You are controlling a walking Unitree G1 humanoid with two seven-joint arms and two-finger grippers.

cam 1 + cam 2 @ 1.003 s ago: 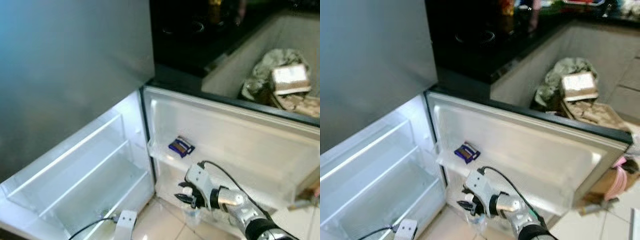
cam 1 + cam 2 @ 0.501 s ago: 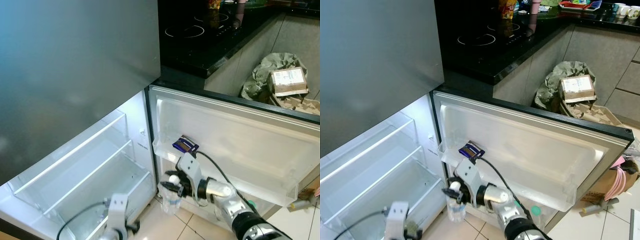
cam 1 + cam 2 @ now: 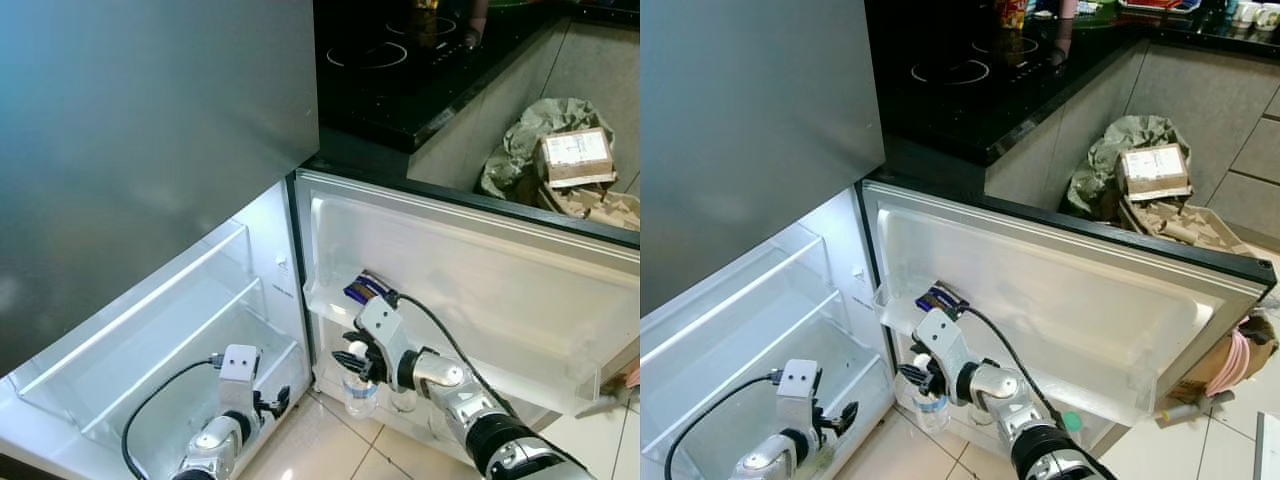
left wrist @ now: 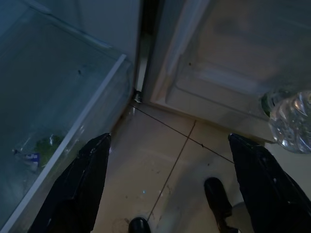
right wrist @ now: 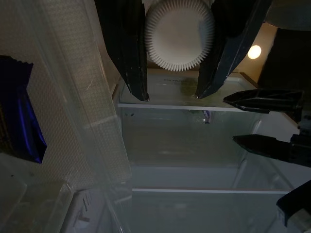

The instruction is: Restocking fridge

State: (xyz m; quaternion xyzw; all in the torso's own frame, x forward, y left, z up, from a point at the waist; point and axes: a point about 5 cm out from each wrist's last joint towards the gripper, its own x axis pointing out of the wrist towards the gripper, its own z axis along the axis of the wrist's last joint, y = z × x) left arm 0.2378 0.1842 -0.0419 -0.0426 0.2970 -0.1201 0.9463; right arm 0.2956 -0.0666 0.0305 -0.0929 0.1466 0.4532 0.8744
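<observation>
My right gripper (image 3: 351, 361) is shut on the neck of a clear water bottle (image 3: 361, 396) with a white cap (image 5: 179, 34). It holds the bottle upright, low in front of the open fridge door (image 3: 500, 300), just under the door shelf (image 3: 325, 305). A blue packet (image 3: 363, 290) lies on that shelf. My left gripper (image 3: 276, 401) is open and empty, low by the fridge's bottom drawer (image 3: 150, 400). In the left wrist view its fingers (image 4: 80, 184) stand wide apart over the tiled floor, with the bottle (image 4: 291, 124) off to one side.
The grey upper fridge door (image 3: 150, 130) is closed above the lit lower compartment. A black cooktop counter (image 3: 400, 70) runs behind the door. A bin bag with a cardboard box (image 3: 575, 160) stands at the far right. Tiled floor (image 3: 320, 450) lies below the door.
My left arm has risen, bringing its gripper up by the bottom drawer. My right gripper has carried the bottle a little to the right, closer under the door shelf.
</observation>
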